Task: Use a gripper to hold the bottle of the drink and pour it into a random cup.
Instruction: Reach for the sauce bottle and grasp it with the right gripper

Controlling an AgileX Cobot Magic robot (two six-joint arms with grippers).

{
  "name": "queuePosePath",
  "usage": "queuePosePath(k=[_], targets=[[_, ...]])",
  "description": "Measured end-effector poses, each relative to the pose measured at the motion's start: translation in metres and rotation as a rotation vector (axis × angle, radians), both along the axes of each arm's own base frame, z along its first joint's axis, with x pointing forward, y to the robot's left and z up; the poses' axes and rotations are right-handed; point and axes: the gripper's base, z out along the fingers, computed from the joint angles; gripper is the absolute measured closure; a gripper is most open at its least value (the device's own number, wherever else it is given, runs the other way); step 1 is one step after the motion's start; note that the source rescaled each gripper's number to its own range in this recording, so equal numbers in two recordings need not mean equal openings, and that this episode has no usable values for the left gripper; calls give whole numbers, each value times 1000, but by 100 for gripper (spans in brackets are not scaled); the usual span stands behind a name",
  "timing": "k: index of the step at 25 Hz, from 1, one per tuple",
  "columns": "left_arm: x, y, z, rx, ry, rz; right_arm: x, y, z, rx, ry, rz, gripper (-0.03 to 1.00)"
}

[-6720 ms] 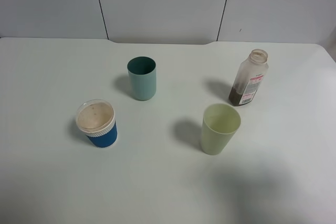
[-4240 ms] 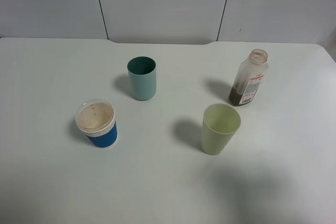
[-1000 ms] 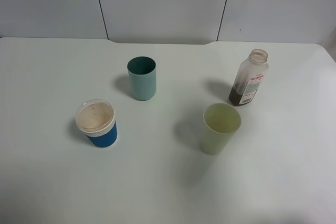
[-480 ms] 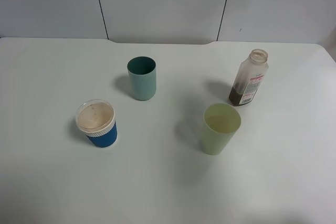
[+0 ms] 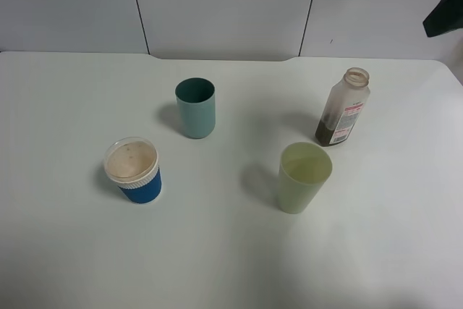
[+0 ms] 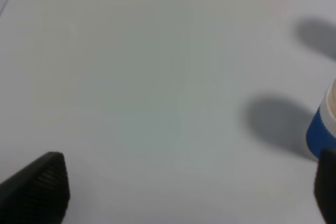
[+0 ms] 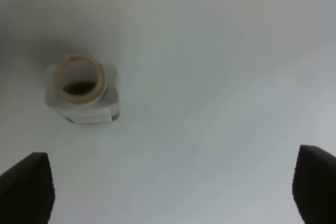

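Observation:
The bottle (image 5: 342,108) stands upright and capless at the right of the table, with the brown drink (image 5: 331,134) low inside it. The right wrist view looks down on the bottle (image 7: 81,88) from high above. My right gripper (image 7: 170,187) is open, its two black fingertips (image 7: 26,187) far apart with nothing between them. A black part of the right arm (image 5: 443,12) shows at the top right edge. The teal cup (image 5: 195,108) stands at the centre left. My left gripper (image 6: 181,192) is open above bare table, beside the blue cup (image 6: 321,129).
A pale yellow-green tumbler (image 5: 304,177) stands in front of the bottle. A short blue ribbed cup with a clear lid (image 5: 132,170) sits at the front left. Grey wall panels (image 5: 224,5) rise behind the white table's (image 5: 217,251) far edge.
A black part of the right arm has come into view at the top right edge. The bottle and the three cups have not moved.

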Motion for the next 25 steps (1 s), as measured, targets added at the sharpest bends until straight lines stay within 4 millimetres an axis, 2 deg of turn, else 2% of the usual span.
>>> queuePosePath(k=[3, 15, 18, 25], targets=[[0, 0, 0, 0, 0, 0, 6, 0, -6, -36, 22, 27, 12], [0, 0, 0, 0, 0, 0, 9, 3, -4, 16, -10, 20, 12], [0, 0, 0, 0, 0, 0, 13, -2, -1, 1, -65, -50, 12], [0, 0, 0, 0, 0, 0, 21, -27, 10, -99, -247, -331, 12]])
